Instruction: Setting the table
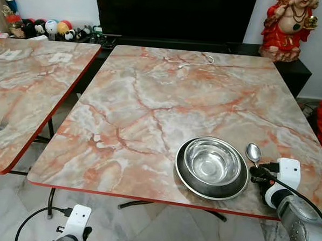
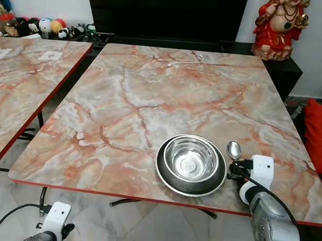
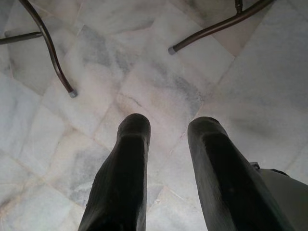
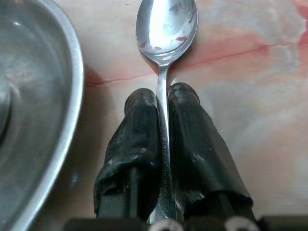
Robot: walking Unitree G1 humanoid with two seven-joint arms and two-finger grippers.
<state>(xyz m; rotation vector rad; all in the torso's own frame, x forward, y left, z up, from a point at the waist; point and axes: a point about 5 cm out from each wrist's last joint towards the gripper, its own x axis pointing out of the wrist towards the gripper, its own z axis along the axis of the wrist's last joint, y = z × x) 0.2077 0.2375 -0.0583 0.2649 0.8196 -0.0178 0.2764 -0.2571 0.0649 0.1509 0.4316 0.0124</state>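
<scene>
Spoon (image 4: 166, 29) sits pinched in the right gripper (image 4: 163, 103), low over the desk (image 1: 151, 109) just beside the bowl (image 1: 213, 162) nested in its plate (image 1: 186, 178); releasing remains. Left gripper (image 3: 168, 139) hangs spread, idle.

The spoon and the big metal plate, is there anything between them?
Nothing. In the right wrist view, bare marble table separates the spoon, gripped by the right hand, from the plate.
</scene>
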